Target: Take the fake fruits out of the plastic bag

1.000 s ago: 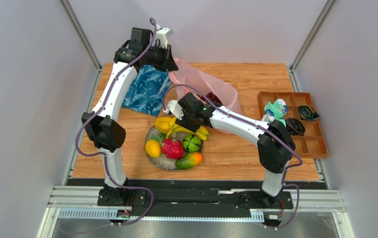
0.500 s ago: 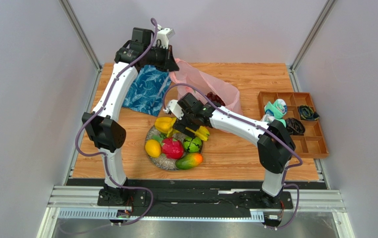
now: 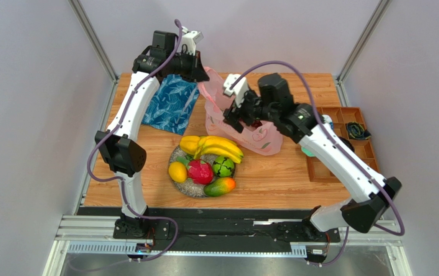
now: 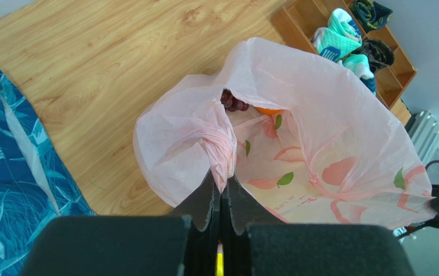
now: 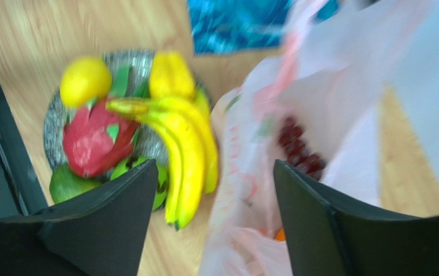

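1. Most of the fake fruits are out and piled on the speckled grey plate (image 3: pixel 188 184) at the near centre. The bananas (image 3: pixel 219 147) lie across its far rim, with a lemon (image 3: pixel 176 171) at the left and a red dragon fruit (image 3: pixel 200 172) in the middle. A green melon (image 3: pixel 223 166) and a mango (image 3: pixel 220 186) sit at the near right.
2. Another yellow fruit (image 3: pixel 190 144) rests beside the bananas, but neither view is sharp enough to name it.
3. The job looks mostly done, not finished. Purple grapes (image 4: pixel 234 102) and what may be an orange (image 4: pixel 267 109) lie inside the pink plastic bag (image 3: pixel 259 138). The bag stands just beyond the plate, to the right of it.
4. The left gripper (image 4: pixel 220 187) is clamped tight on a twisted handle of the bag, holding its mouth up and open.
5. The right gripper (image 5: pixel 214 172) hangs above the bag's opening, jaws spread wide with nothing between them.
6. The surface is a light wooden table (image 3: pixel 296 172). A blue shark-patterned cloth (image 3: pixel 170 103) lies flat at the far left. A wooden compartment tray (image 3: pixel 365 167) at the right edge holds teal-and-white rolled bundles (image 3: pixel 322 125) and some dark items.
7. Pale grey walls (image 3: pixel 31 115) close in on three sides, and a metal rail (image 3: pixel 227 230) along the near edge carries both arm bases.
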`<move>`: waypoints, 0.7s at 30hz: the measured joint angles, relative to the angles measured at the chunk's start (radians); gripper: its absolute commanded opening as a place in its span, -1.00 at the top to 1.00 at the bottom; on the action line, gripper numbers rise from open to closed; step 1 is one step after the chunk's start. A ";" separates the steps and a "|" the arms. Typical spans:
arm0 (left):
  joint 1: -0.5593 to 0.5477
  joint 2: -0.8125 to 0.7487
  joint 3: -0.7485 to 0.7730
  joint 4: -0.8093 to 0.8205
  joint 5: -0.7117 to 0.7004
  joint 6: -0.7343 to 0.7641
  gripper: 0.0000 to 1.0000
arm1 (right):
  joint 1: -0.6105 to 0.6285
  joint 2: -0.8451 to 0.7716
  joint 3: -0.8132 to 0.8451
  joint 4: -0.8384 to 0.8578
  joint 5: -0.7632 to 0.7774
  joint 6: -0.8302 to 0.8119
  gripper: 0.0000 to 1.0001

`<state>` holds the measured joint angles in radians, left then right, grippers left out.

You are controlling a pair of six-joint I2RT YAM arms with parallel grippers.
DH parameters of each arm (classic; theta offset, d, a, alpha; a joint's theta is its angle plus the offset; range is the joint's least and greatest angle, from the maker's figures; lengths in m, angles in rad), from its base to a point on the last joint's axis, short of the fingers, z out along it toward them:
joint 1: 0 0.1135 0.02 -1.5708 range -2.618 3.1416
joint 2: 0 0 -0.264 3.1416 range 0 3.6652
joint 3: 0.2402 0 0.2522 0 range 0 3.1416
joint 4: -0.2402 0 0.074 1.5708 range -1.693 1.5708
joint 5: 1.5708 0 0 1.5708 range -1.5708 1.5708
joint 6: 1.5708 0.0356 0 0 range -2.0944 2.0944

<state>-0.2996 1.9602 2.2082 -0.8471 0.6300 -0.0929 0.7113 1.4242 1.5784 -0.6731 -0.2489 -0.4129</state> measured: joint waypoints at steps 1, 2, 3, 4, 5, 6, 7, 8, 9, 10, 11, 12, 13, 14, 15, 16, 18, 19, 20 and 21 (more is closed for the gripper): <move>0.000 0.000 -0.002 0.000 0.004 0.000 1.00 | -0.020 -0.024 0.000 0.031 -0.011 0.002 -0.36; -0.002 0.000 -0.007 0.000 0.009 0.000 1.00 | -0.037 -0.033 0.000 0.058 -0.015 0.004 -0.32; -0.003 0.000 -0.012 -0.001 0.011 0.001 1.00 | -0.050 -0.033 0.000 0.084 -0.013 0.005 -0.18; -0.006 0.000 -0.022 -0.001 0.014 0.002 1.00 | -0.060 -0.028 0.000 0.103 -0.006 0.004 -0.12; -0.009 0.000 -0.032 -0.002 0.018 0.003 1.00 | -0.066 -0.006 -0.003 0.125 0.007 0.001 -0.06; -0.013 0.000 -0.048 0.000 0.021 0.004 1.00 | -0.070 0.020 -0.011 0.148 0.026 -0.003 0.06; -0.016 -0.002 -0.069 0.000 0.025 0.003 1.00 | -0.071 0.051 -0.029 0.164 0.043 -0.004 0.17; -0.020 -0.005 -0.101 0.000 0.029 0.002 1.00 | -0.071 0.082 -0.050 0.166 0.061 -0.004 0.22; -0.022 -0.011 -0.134 0.001 0.034 0.001 1.00 | -0.071 0.112 -0.075 0.158 0.077 -0.003 0.23; -0.024 -0.020 -0.174 -0.002 0.038 0.000 1.00 | -0.071 0.139 -0.111 0.145 0.090 0.001 0.24; -0.027 -0.033 -0.218 -0.003 0.041 -0.003 1.00 | -0.071 0.155 -0.160 0.129 0.102 0.006 0.22; -0.028 -0.045 -0.257 -0.007 0.044 -0.006 1.00 | -0.071 0.158 -0.212 0.109 0.111 0.014 0.21; -0.029 -0.061 -0.294 -0.007 0.045 -0.008 1.00 | -0.071 0.152 -0.277 0.092 0.120 0.021 0.19; -0.031 -0.082 -0.337 -0.013 0.046 -0.010 1.00 | -0.071 0.139 -0.330 0.080 0.129 0.025 0.18; -0.033 -0.098 -0.362 -0.018 0.047 -0.011 1.00 | -0.071 0.120 -0.392 0.066 0.143 0.026 0.17; -0.035 -0.120 -0.395 -0.022 0.046 -0.011 1.00 | -0.071 0.095 -0.445 0.041 0.162 0.026 0.17; -0.038 -0.148 -0.426 -0.025 0.046 -0.010 1.00 | -0.073 0.064 -0.486 0.023 0.189 0.023 0.05; -0.040 -0.161 -0.435 -0.027 0.045 -0.010 1.00 | -0.079 0.053 -0.493 0.026 0.206 0.019 0.02; -0.042 -0.171 -0.439 -0.027 0.043 -0.008 1.00 | -0.085 0.047 -0.493 0.039 0.222 0.015 -0.10; -0.045 -0.178 -0.439 -0.026 0.042 -0.006 1.00 | -0.092 0.046 -0.489 0.059 0.232 0.009 -0.17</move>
<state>-0.3450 1.7824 1.7687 -0.8730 0.6716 -0.0990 0.6193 1.4704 1.0897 -0.6140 -0.0166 -0.4038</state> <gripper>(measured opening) 0.010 0.482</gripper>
